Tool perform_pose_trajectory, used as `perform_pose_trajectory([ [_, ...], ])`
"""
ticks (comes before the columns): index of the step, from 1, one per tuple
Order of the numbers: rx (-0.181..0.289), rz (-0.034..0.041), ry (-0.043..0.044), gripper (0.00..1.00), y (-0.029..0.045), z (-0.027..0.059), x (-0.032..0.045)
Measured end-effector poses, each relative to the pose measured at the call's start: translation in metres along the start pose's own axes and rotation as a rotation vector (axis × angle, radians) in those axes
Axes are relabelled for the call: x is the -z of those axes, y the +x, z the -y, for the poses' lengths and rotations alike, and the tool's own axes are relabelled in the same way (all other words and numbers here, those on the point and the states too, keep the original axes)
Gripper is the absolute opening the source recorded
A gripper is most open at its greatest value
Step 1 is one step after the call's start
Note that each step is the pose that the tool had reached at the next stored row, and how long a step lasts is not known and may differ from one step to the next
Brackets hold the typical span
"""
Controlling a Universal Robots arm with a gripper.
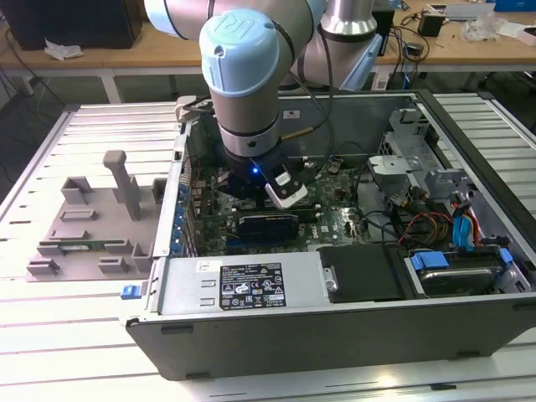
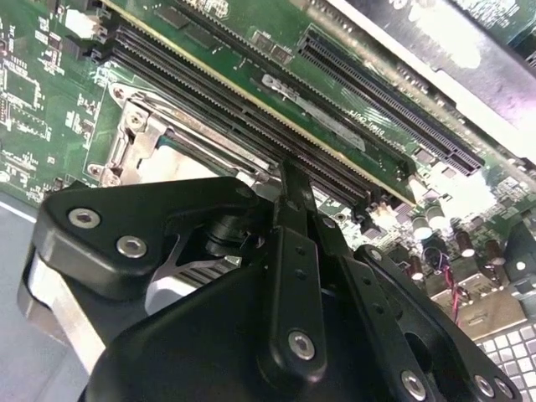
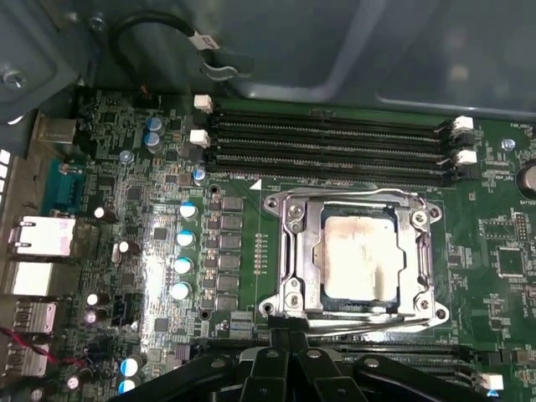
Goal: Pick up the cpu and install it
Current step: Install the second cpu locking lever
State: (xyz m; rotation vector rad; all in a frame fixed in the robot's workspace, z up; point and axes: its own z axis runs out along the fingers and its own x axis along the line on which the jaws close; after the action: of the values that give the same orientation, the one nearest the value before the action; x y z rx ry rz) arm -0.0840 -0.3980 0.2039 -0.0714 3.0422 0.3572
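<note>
The cpu (image 3: 360,255) is a silvery square chip with a smudged top. It lies flat inside the metal-framed socket (image 3: 289,251) on the green motherboard (image 3: 151,276). A pale corner of the cpu (image 2: 180,162) also peeks out past the gripper body in the second wrist view. My gripper (image 3: 289,339) hovers just beside the socket's edge, its black fingers pressed together with nothing between them. In the second wrist view the gripper (image 2: 291,180) points down between the socket and the memory slots. In the exterior view the arm's wrist (image 1: 247,109) reaches down into the open computer case (image 1: 335,327).
Black memory slots (image 3: 327,142) run along one side of the socket, with capacitors (image 3: 182,239) and rear ports (image 3: 38,239) on another. A grey plastic tray (image 1: 84,226) sits on the slatted table at the exterior view's left. Cables and drive bays (image 1: 452,226) fill the case's right.
</note>
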Motion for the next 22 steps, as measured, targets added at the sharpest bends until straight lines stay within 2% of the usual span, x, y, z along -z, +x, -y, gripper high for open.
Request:
perform_pose_trajectory([
  [1, 0.000, 0.0003, -0.0055, 0.11, 0.0000, 0.0001, -0.0002],
  [5, -0.001, 0.0013, -0.0174, 0.11, 0.0007, 0.0006, -0.0009],
  [9, -0.001, 0.0044, -0.0195, 0.11, 0.0052, 0.0010, -0.0023],
  [12, 0.000, 0.0074, -0.0257, 0.11, 0.0080, 0.0012, -0.0034],
  [14, -0.001, 0.0095, -0.0369, 0.11, 0.0094, 0.0009, -0.0046],
  [15, -0.001, 0.0108, -0.0455, 0.11, 0.0096, 0.0000, -0.0054],
  [22, -0.003, 0.0111, -0.0481, 0.11, 0.0093, -0.0029, -0.0085],
])
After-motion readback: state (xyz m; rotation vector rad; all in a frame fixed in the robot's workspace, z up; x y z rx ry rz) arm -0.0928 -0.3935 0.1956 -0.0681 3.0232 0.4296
